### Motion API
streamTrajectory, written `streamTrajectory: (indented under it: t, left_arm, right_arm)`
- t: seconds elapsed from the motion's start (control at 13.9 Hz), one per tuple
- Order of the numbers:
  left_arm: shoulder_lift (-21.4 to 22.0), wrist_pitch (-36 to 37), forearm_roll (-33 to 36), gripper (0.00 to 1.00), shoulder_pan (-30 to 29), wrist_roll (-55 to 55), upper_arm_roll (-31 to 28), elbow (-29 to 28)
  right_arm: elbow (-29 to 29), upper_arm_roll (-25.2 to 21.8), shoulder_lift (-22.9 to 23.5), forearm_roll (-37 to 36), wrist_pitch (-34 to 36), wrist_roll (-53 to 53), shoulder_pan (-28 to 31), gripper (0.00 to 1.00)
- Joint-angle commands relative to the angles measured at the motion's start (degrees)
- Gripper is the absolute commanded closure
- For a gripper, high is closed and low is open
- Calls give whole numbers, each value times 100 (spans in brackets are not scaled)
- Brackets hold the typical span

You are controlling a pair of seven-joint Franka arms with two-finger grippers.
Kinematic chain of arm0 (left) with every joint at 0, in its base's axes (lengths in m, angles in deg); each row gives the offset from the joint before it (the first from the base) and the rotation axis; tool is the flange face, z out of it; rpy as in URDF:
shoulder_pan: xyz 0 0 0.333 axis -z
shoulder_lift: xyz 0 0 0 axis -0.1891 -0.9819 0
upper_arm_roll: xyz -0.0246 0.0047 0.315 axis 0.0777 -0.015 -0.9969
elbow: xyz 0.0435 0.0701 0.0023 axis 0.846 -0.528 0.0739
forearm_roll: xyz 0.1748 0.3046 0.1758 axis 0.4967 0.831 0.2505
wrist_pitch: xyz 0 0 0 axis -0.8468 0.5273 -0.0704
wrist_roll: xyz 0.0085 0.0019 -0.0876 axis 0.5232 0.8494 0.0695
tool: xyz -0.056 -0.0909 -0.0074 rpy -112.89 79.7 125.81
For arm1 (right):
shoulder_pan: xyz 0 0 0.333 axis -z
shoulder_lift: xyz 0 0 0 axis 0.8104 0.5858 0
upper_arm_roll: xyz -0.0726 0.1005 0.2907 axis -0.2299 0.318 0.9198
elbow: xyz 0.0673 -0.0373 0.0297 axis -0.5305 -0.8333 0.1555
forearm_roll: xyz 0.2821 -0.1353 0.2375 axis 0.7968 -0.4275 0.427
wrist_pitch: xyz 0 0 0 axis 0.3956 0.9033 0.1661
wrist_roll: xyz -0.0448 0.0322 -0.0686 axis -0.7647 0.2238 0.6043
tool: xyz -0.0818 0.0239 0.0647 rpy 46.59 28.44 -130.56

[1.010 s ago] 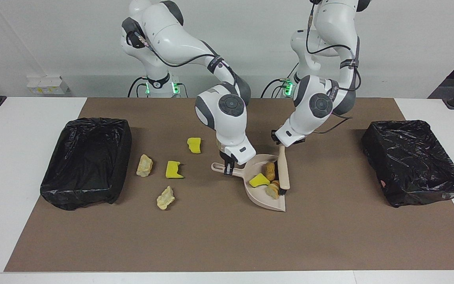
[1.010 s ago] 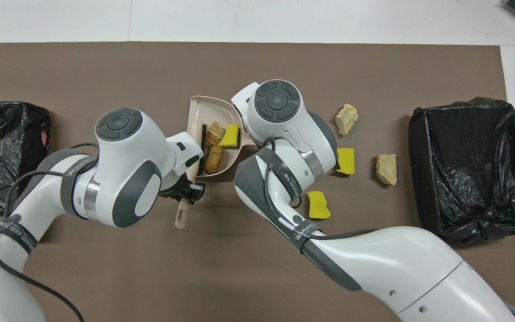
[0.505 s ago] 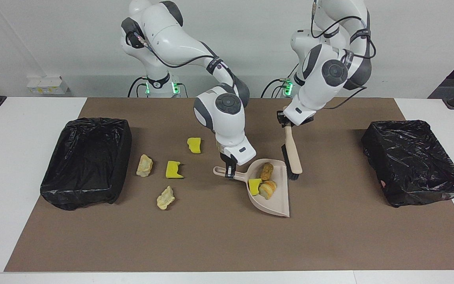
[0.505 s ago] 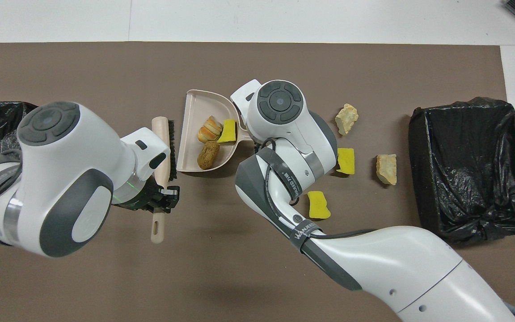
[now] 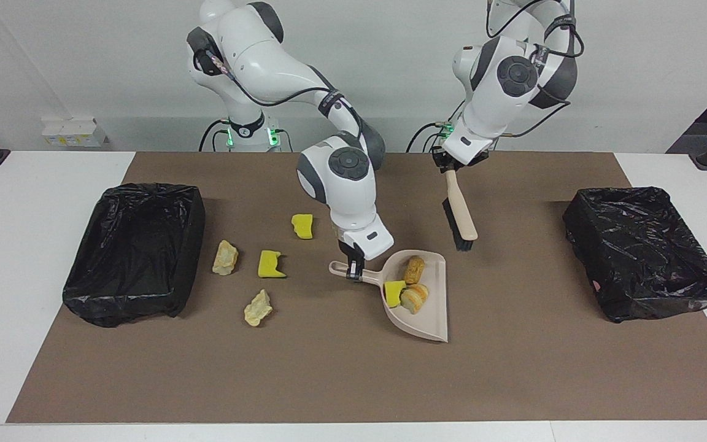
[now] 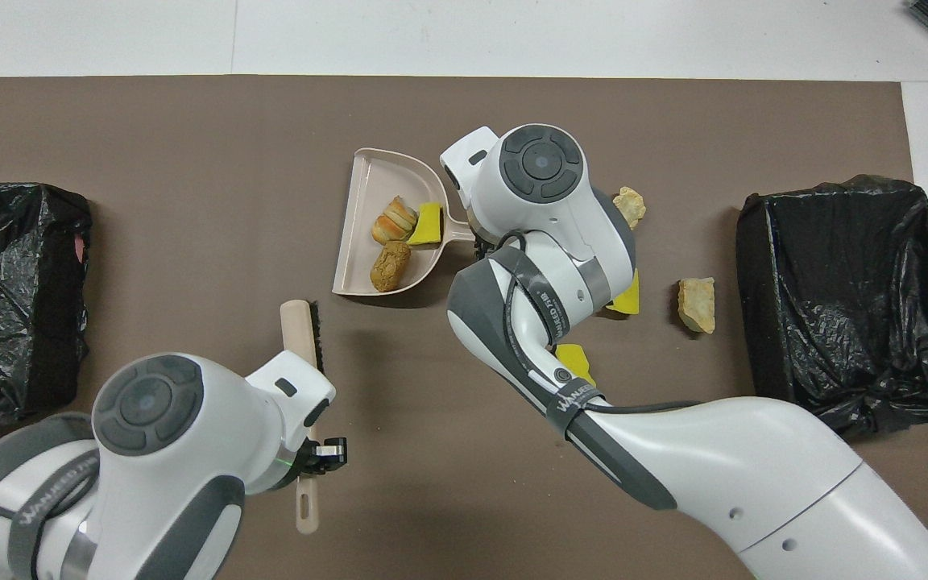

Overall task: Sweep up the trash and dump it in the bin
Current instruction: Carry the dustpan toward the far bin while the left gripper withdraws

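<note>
Trash (image 5: 257, 264) is lying partly loose near the bin (image 5: 135, 245) at the right arm's end; three scraps are being carried in the dustpan (image 5: 422, 307), gripped by the right tool (image 5: 352, 268). The brush (image 5: 459, 215) is being gripped by the left tool (image 5: 450, 167). The pan should be kept level.

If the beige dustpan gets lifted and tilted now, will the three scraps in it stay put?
Probably not. The beige plastic dustpan looks smooth and open-mouthed. The two rounded bread-like lumps could roll out. The yellow sponge piece, likely light, may slide. Keep the mouth raised.
</note>
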Motion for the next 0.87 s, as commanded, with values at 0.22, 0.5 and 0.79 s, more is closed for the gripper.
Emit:
streamTrajectory:
  t: [0.22,0.5,0.79]
  left_arm:
    - [-477,-1125,-137,100,1018,455,-74,-493]
    - [-618,-1336,-137,100,1009,385,-74,-660]
    - [-714,-1469,-137,100,948,349,-83,-661]
  right_arm:
    - [-206,67,-827,287,866,-1221,842,100]
    - [-355,67,-1408,287,1482,-2178,1642,100]
    - [-873,67,-2102,610,1518,-3135,2608,100]
